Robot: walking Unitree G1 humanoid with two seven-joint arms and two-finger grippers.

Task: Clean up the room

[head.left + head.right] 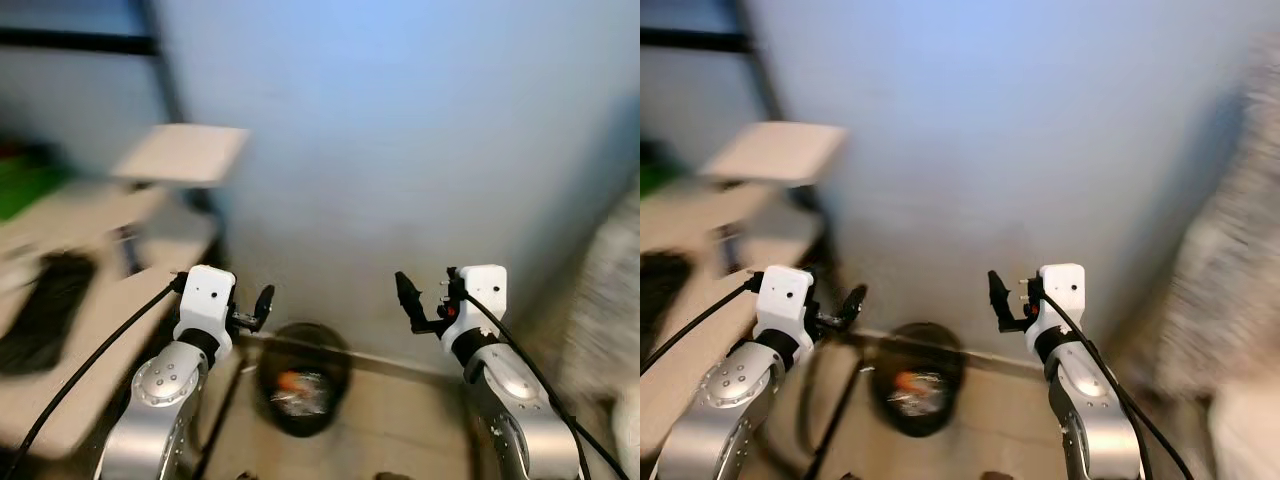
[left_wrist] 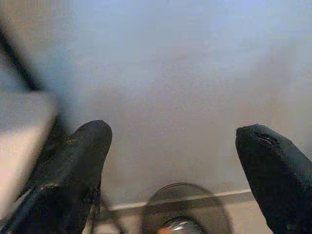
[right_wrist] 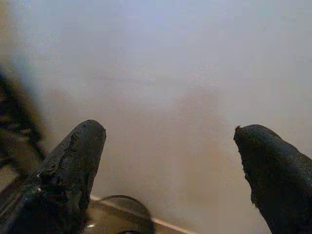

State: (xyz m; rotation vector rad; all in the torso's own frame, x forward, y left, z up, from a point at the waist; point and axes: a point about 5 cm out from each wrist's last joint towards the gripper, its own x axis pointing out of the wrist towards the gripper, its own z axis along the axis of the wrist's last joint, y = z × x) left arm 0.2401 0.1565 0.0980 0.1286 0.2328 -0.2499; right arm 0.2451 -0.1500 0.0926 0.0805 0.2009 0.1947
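A black round waste bin (image 1: 303, 380) stands on the floor against the pale wall, with orange and shiny scraps inside. The picture is blurred. My left gripper (image 1: 262, 305) is raised just above and left of the bin, open and empty. At the same height to the bin's right, my right gripper (image 1: 408, 297) is also open with nothing in it. In the left wrist view the bin's rim (image 2: 185, 207) lies below the two spread fingers (image 2: 80, 165). Part of the bin (image 3: 119, 214) appears low in the right wrist view, beside a finger (image 3: 73, 168).
On the left is a light desk (image 1: 100, 300) with a black item (image 1: 45, 310) lying on it, a raised white board (image 1: 185, 152) and a dark metal shelf frame (image 1: 160, 60). A pale speckled shape (image 1: 610, 300) stands on the right. The wall (image 1: 400, 150) is close ahead.
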